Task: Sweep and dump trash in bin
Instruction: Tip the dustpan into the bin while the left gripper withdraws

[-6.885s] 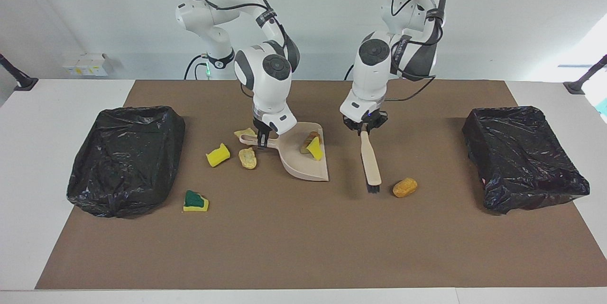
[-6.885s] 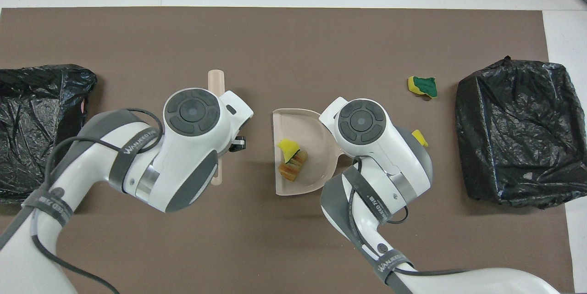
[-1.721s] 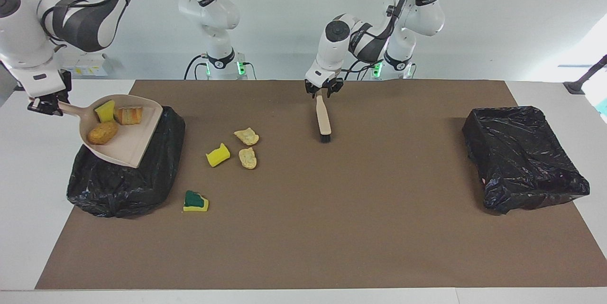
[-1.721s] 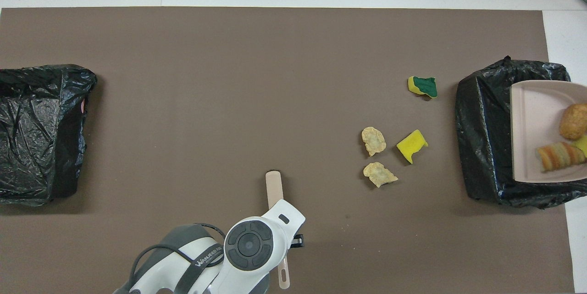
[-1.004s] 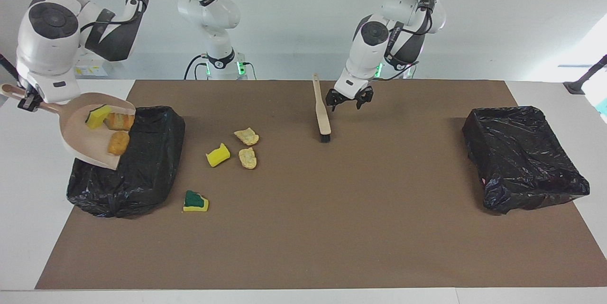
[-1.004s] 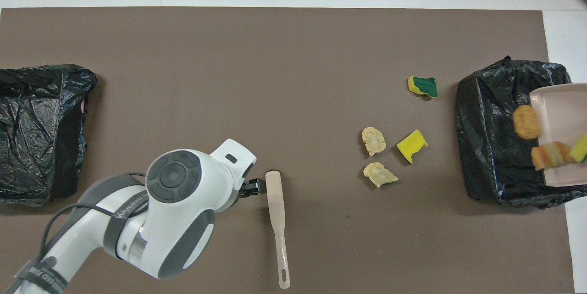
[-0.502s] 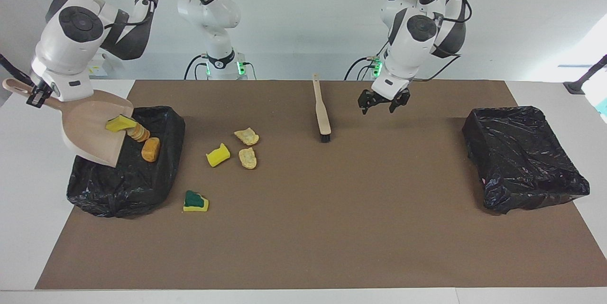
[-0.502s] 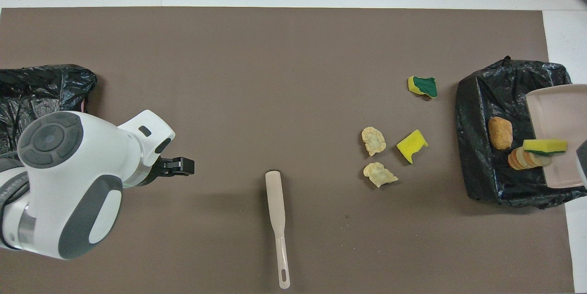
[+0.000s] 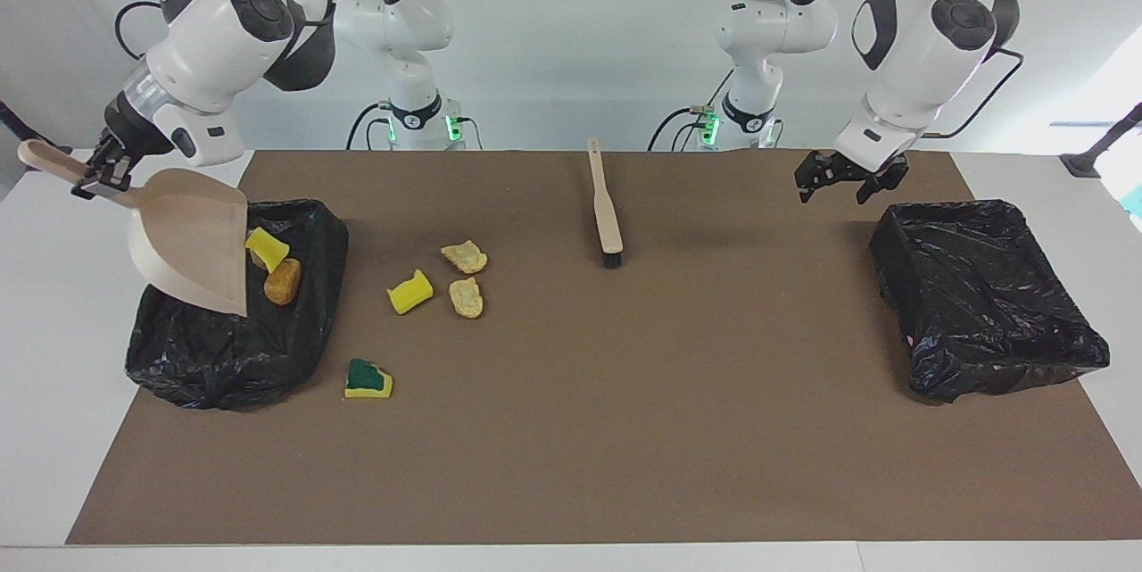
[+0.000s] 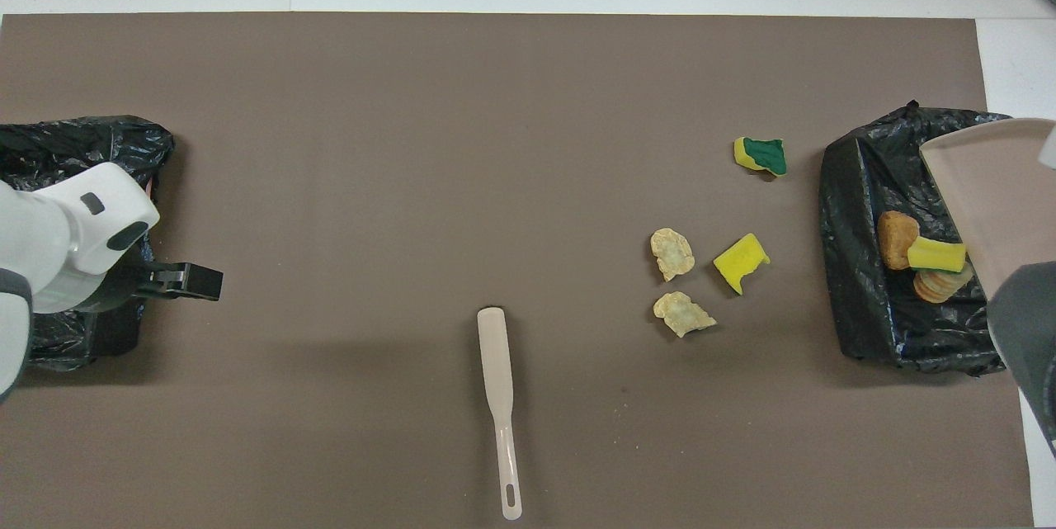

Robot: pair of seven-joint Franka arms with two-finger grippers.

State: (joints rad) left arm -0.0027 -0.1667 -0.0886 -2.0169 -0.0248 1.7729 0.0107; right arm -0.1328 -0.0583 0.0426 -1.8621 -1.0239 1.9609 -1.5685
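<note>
A brown mat point(image 9: 624, 429) is spread over the table. Read as a clock in the overhead view, a black-lined bin point(image 9: 223, 358) is set at three o'clock and a second bin point(image 9: 981, 304) at nine o'clock.

The beige dustpan point(image 9: 192, 237) is held tilted steeply over the three o'clock bin, lip down; its handle is clamped between the fingers of the right gripper point(image 9: 94, 175). The left gripper point(image 9: 839, 179) is hung in the air with its fingers spread apart and nothing between them, over the mat's edge just beside the nine o'clock bin.

The brush point(image 9: 607, 206) is left lying at six o'clock, touched by neither gripper.

Of the trash, a yellow sponge chunk point(image 9: 266, 248), an orange-brown lump point(image 9: 283, 281) and a striped round piece point(image 10: 936, 285) are seen inside the three o'clock bin. Between the brush and that bin, a yellow chunk point(image 9: 410, 291), two pale lumps point(image 9: 465, 257) point(image 9: 466, 296) and a yellow-and-green sponge point(image 9: 368, 378) are scattered on the mat.

Half a second earlier, two pieces were sliding off the pan's lip; the pan is now emptied. The left gripper has been carried from the mat's middle toward nine o'clock.
</note>
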